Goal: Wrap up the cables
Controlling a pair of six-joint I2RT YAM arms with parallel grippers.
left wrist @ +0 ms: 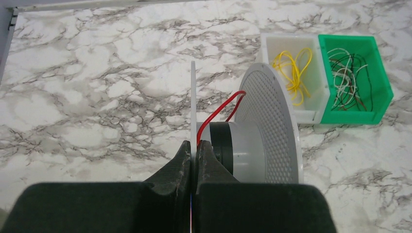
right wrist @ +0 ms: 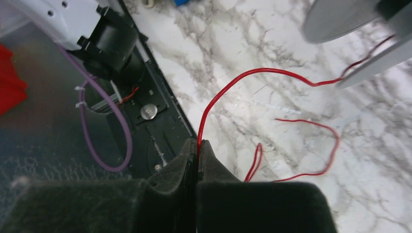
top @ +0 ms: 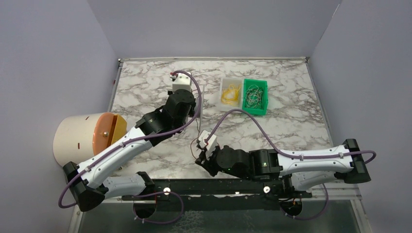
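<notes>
Left tool (left wrist: 195, 145) pinching spool flange (left wrist: 193, 97); right tool (right wrist: 197, 143) pinching red wire (right wrist: 252, 72) beside table edge (right wrist: 170, 92).

Far side of the marbled tabletop (left wrist: 97, 97): white bin (left wrist: 286, 41) holding yellow wires (left wrist: 293, 68), touching green bin (left wrist: 354, 116) of tangled pale and dark wires (left wrist: 347, 73). Off left edge: cream drum (top: 73, 138), orange inside.

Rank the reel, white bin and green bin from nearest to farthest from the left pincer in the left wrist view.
1. The reel, its thin plate clamped in the left pincer.
2. The white bin, beyond it to the right.
3. The green bin, farther right again.
</notes>
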